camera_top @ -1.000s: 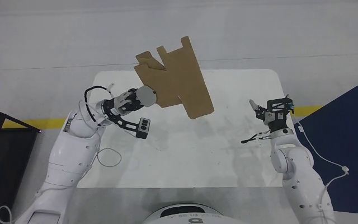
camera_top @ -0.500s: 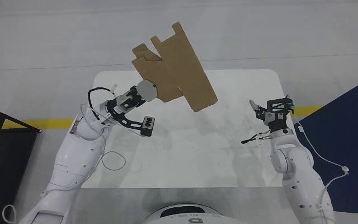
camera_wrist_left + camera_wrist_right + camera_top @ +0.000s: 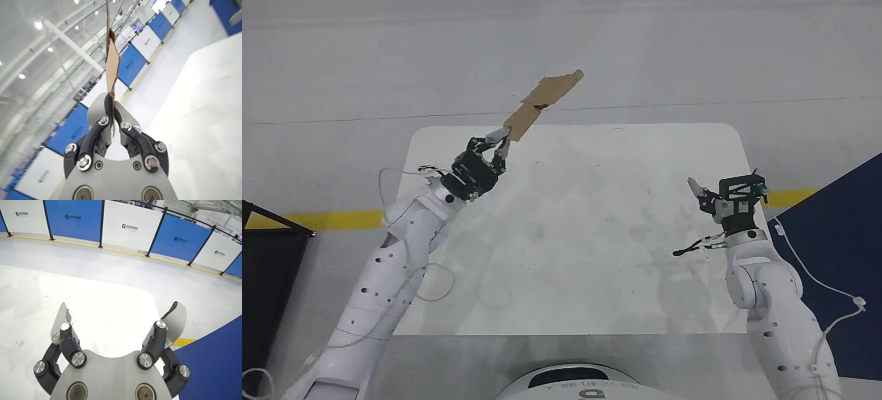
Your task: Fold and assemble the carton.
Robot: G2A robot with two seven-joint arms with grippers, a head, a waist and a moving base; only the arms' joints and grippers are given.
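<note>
The left hand (image 3: 498,143) pinches the flattened carton (image 3: 542,100) over the far edge of the table (image 3: 642,260). The right hand (image 3: 122,311) is spread wide.

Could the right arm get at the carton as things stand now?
Probably yes, but at a stretch. The right gripper is open, and nothing stands between it and the carton over the table. The carton is raised, edge-on, in the left gripper by the far left corner, well across from it.

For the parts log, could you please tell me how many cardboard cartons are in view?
1: a flat, unfolded carton, held up edge-on in the left gripper over the far edge of the table, toward its left side. None appears hidden.
</note>
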